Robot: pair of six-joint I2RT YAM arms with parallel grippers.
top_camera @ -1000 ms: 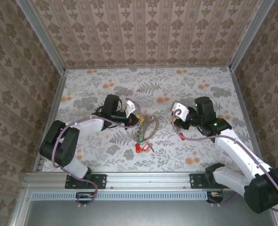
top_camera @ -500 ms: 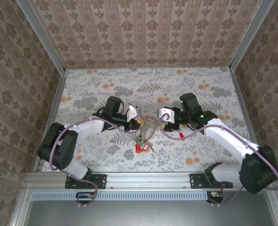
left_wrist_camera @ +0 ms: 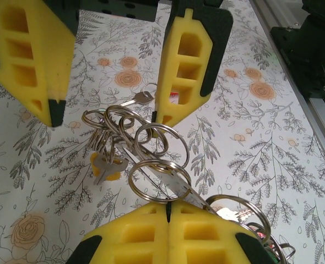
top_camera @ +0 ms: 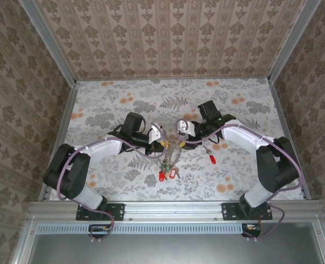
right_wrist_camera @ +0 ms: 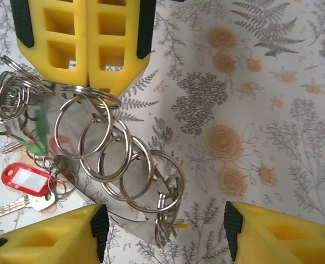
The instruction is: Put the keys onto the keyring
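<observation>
Silver split rings, strung in a row along a flat metal strip, make up the keyring (right_wrist_camera: 118,157). It lies near the middle of the floral-patterned desk (top_camera: 245,110), between the two arms. The left end effector (left_wrist_camera: 167,204) has its yellow fingers pressed together partway along the keyring, with rings on both sides of the grip. The right end effector (right_wrist_camera: 163,212) sits at one end of the row with its fingers wide apart, one on each side of the rings; whether they touch the metal cannot be told. The keys (right_wrist_camera: 20,184) hang in a bunch from the keyring, on the side toward the desk's near edge: one with a red tag, a plain silver one just beside it, and a green tag close by. In the overhead view, a loose red key (top_camera: 212,159) lies on the desk apart from the bunch, toward the right edge and near the right arm.
</observation>
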